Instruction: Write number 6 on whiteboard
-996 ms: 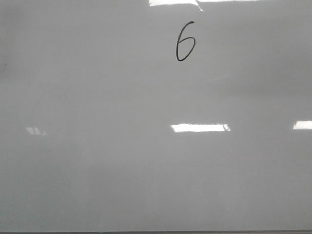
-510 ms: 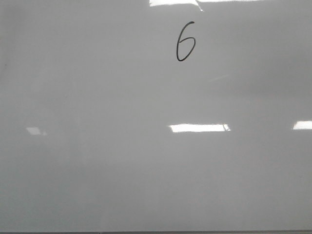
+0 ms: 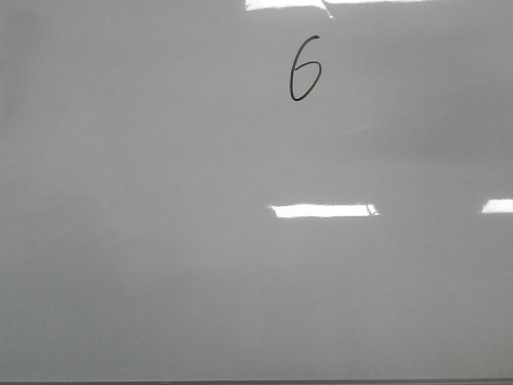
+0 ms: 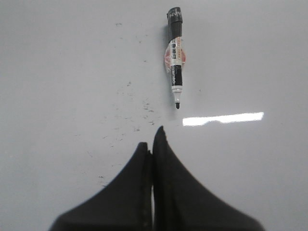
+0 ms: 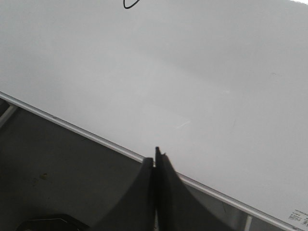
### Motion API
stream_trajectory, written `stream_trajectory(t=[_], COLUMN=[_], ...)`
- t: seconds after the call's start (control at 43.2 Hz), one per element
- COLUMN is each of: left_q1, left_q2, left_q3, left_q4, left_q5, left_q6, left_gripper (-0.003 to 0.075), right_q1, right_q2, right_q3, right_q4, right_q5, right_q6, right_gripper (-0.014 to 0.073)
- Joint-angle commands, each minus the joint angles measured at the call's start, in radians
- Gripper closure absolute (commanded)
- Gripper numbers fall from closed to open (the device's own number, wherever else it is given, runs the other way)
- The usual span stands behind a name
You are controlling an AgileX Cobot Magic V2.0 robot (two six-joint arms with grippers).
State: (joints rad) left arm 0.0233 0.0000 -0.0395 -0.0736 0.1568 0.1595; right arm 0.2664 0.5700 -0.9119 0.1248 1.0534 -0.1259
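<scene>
1. Left wrist view: left gripper (image 4: 153, 139) seen from behind, black fingers pressed together, nothing between them; poised over a pale surface.
2. Just beyond the fingertips, apart from them: marker (image 4: 175, 57) lying flat, uncapped, black nib toward the gripper, black and white body, a round red patch behind it. Label print too small to read.
3. Scattered dark specks (image 4: 144, 103) on the surface between marker and fingertips; nature not determinable.
4. Right wrist view: right gripper (image 5: 155, 161) likewise closed and empty, tips meeting over the metal-framed edge of the whiteboard (image 5: 202, 72). Dark floor or stand on the near side of that edge; details murky.
5. Front view: number 6 (image 3: 304, 69) drawn in thin black line near the upper middle of the whiteboard (image 3: 160, 265), slightly right of centre. Slanted stem, loop not fully closed, small against the board.
6. Right wrist view: only a curved fragment of the stroke (image 5: 131, 5) visible, cut off by the frame.
7. Front view: neither gripper visible. Bright rectangular reflections (image 3: 323, 210) on the glossy board; board cropped at top and sides, only its lower edge showing.
</scene>
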Motion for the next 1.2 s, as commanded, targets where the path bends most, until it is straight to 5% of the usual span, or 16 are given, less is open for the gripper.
stream_trajectory(t=[0.0, 1.181], left_q1=[0.003, 0.003], left_q2=[-0.021, -0.021], left_q3=[0.022, 0.048], left_q4=[-0.016, -0.016], left_q5=[-0.157, -0.199], left_q6=[-0.002, -0.002], left_gripper=[0.0741, 0.0741], right_q1=[-0.008, -0.008], right_q2=[0.004, 0.004], right_q3=[-0.023, -0.023], right_q4=[-0.003, -0.002], right_q5=[-0.068, -0.067], right_q6=[-0.001, -0.001], right_gripper=[0.0662, 0.0662])
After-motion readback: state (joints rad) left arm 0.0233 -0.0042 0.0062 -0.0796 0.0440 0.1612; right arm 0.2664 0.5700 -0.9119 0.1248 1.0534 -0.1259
